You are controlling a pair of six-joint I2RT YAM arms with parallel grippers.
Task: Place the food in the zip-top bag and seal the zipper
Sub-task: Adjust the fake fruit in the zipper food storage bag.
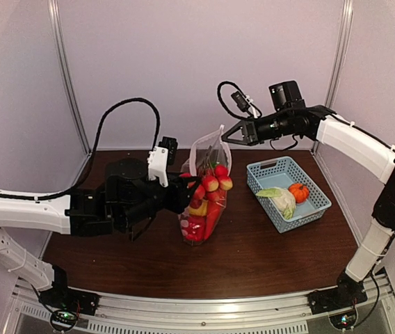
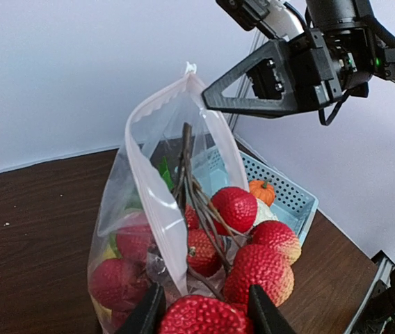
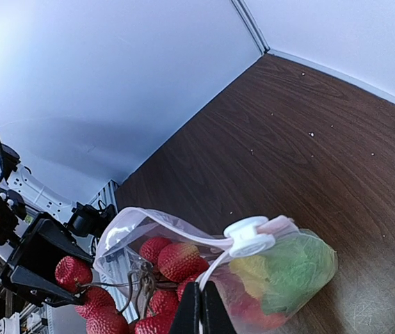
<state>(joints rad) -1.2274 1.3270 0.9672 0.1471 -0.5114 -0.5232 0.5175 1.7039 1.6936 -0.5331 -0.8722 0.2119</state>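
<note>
Clear zip-top bag (image 1: 204,156) stands open because the right gripper (image 1: 224,140) pinches its rim upward; the left gripper (image 2: 204,316), clenched on a red fruit cluster (image 2: 256,268), holds it at the bag's mouth.

The bag (image 2: 149,160) is clear, glossy plastic film, creased and floppy. The fruit (image 2: 260,268) has a bumpy, pebbled red skin with a dull sheen, on thin brown wiry stems. The table (image 1: 267,257) looks like dark wood grain, smooth and faintly shiny; the basket (image 1: 302,218) is moulded light-blue plastic mesh, the right gripper (image 2: 208,99) is matt black plastic, and the arms (image 1: 354,142) wear smooth white shells.
</note>
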